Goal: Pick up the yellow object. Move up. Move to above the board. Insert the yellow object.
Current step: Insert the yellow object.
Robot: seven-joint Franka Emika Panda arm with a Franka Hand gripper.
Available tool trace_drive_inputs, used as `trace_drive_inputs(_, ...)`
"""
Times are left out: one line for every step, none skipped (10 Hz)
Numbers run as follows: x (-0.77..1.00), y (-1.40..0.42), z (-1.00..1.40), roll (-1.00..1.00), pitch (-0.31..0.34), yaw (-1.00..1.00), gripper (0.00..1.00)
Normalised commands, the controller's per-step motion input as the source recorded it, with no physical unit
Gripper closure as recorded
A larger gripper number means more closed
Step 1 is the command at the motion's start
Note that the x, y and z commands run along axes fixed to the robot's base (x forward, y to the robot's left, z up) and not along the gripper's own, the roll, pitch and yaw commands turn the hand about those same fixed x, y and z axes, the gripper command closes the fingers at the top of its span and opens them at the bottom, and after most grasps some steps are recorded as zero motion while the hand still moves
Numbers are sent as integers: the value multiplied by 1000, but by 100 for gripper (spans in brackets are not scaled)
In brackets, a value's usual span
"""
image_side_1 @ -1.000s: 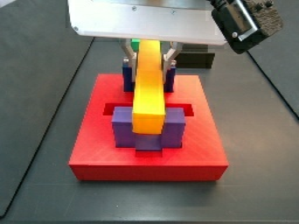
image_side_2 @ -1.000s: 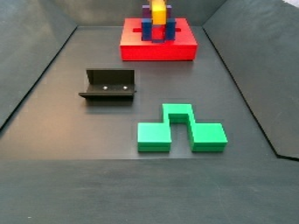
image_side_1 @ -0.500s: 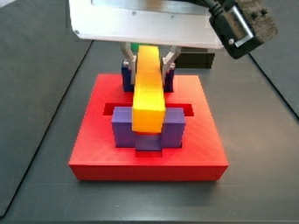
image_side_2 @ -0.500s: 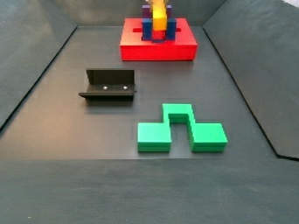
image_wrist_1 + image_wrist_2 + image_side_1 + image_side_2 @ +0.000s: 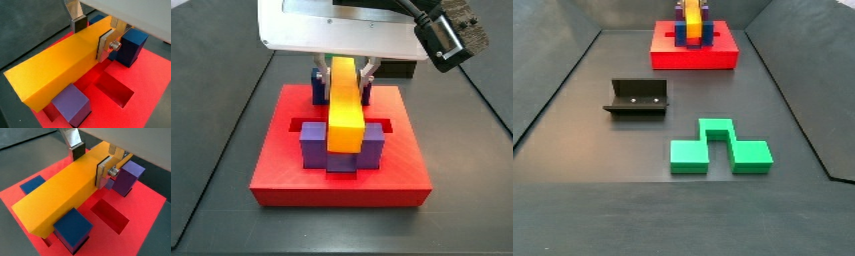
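The yellow object [image 5: 345,108] is a long bar, yellow on top with orange sides. It lies lengthwise over the red board [image 5: 289,172], between the two purple posts [image 5: 314,146] at the near end and the blue posts at the far end. My gripper [image 5: 345,70] reaches down from the white wrist body and is shut on the bar's middle. In both wrist views the bar [image 5: 59,65] [image 5: 59,195] fills the gap between the fingers of the gripper [image 5: 92,36] [image 5: 91,162]. Open cut-outs [image 5: 115,89] show in the board [image 5: 148,82] beside the bar.
The fixture [image 5: 637,98] stands on the dark floor mid-left. A green notched block [image 5: 718,148] lies in front of it to the right. The board [image 5: 694,58] sits at the far end of the floor. A black block [image 5: 398,70] lies behind the board.
The gripper and the bar have shifted slightly to the right over the board. The bar stays between the posts.
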Motion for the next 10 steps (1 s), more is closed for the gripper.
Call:
trace_drive_inputs(191,0,-111,150,23,197,100)
trace_drive_inputs(194,0,-163,224,37,194,100)
trace_drive_inputs(177,0,-226,279,44,180,100)
trace_drive_inputs(157,-23,-194,260,50,160,100)
trace_drive_inputs(9,-63,-97,131,36,57,100)
trace_drive_inputs(0,-60,-106,104,16,0,100)
trace_drive_inputs(0,-86,-229,129,0,0,100)
trace_drive_inputs(0,-140,-297,177,0,0,100)
trace_drive_inputs(0,-149,-374,221,0,0,100)
trace_drive_inputs(0,-137,-386,229,0,0,100)
